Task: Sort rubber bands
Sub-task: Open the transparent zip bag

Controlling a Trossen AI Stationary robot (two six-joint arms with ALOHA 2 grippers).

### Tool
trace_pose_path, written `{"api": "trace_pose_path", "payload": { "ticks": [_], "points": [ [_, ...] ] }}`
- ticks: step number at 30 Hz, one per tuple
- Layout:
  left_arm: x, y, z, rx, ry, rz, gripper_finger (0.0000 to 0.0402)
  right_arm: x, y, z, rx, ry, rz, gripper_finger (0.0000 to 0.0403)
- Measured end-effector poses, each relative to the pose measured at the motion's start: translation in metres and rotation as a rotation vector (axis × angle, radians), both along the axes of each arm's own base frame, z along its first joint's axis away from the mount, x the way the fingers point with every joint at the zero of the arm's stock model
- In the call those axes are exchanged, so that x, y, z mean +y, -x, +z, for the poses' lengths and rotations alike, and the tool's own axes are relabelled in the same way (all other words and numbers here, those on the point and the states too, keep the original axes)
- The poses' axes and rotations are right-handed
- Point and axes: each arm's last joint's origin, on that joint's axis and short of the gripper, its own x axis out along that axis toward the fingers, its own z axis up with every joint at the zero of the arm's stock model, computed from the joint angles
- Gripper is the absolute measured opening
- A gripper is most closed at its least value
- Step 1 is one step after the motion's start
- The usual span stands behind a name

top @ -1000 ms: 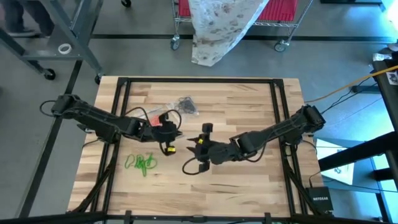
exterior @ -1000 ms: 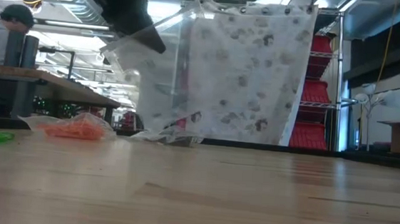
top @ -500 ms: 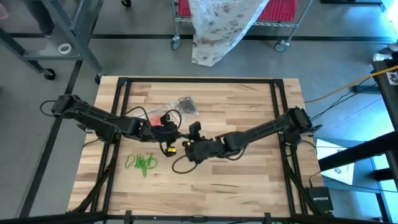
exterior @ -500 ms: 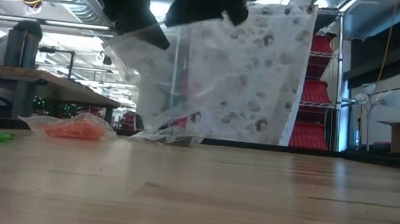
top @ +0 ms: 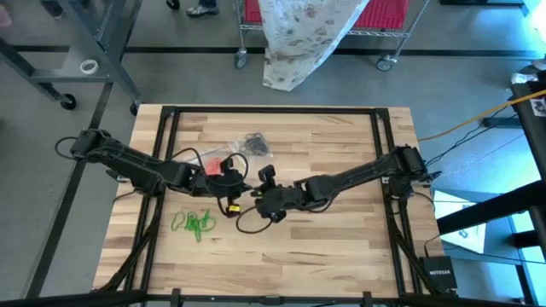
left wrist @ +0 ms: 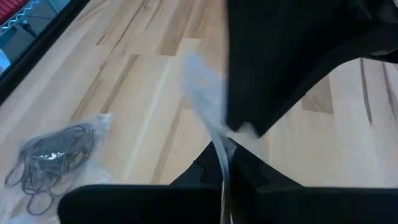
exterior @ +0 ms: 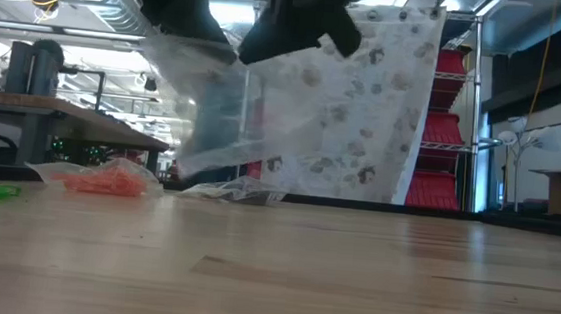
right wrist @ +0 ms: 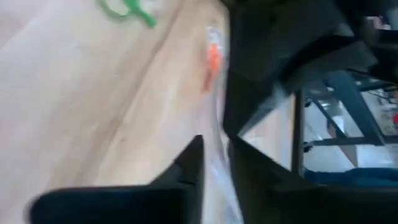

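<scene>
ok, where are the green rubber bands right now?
High view: the green rubber bands lie loose on the table's left half, in front of the left gripper, apart from the black bands farther back.

Even overhead light across my table (top: 324,247); shadows under both arms faint and soft. Low view: ceiling lamps (exterior: 222,12) glare white behind me, arms mere silhouettes, near wood out of focus. Right wrist view smeared with blur; the clear plastic bag (left wrist: 205,106) a pale streak, my own fingers (right wrist: 186,168) soft-edged.
</scene>
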Motion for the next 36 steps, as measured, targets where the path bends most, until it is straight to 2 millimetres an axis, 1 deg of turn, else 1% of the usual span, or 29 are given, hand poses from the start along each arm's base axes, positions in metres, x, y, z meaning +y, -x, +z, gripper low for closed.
{"api": "trace_pose_path", "payload": {
  "ticks": [2,4,8,12,15,25,29,31,33,36],
  "points": [
    [0.001,0.0,0.0,-0.002,-0.003,0.011,0.0,0.001,0.002,-0.002,0.025,0.002,0.007,0.0032],
    [0.002,0.0,0.0,-0.01,-0.024,0.048,0.0,0.002,0.003,-0.002,0.034,0.003,0.008,0.0009],
    [0.007,0.002,-0.001,0.001,-0.101,0.134,0.0,0.01,0.004,-0.002,0.006,-0.05,-0.01,0.0015],
    [0.012,0.005,-0.003,0.027,-0.159,0.202,0.0,0.021,0.006,-0.002,-0.008,-0.141,0.001,0.0003],
    [0.014,0.004,-0.002,0.027,-0.18,0.211,0.0,0.025,0.006,-0.001,-0.023,-0.2,-0.012,0.0004],
    [0.014,0.004,-0.002,0.04,-0.207,0.189,0.0,0.027,0.007,-0.002,-0.052,-0.356,-0.103,0.0005],
    [0.013,0.004,-0.002,0.042,-0.217,0.179,0.0,0.028,0.008,-0.003,-0.044,-0.542,-0.191,0.0005],
    [0.013,0.005,-0.002,0.042,-0.243,0.198,0.0,0.03,0.009,-0.002,-0.028,-0.633,-0.201,0.0005],
    [0.014,0.005,0.0,0.014,-0.256,0.256,0.0,0.032,0.008,-0.004,-0.041,-0.675,-0.232,0.0005],
    [0.013,0.005,0.0,0.002,-0.266,0.28,0.0,0.026,0.004,-0.009,-0.067,-0.724,-0.324,0.0005]
  ]
}}
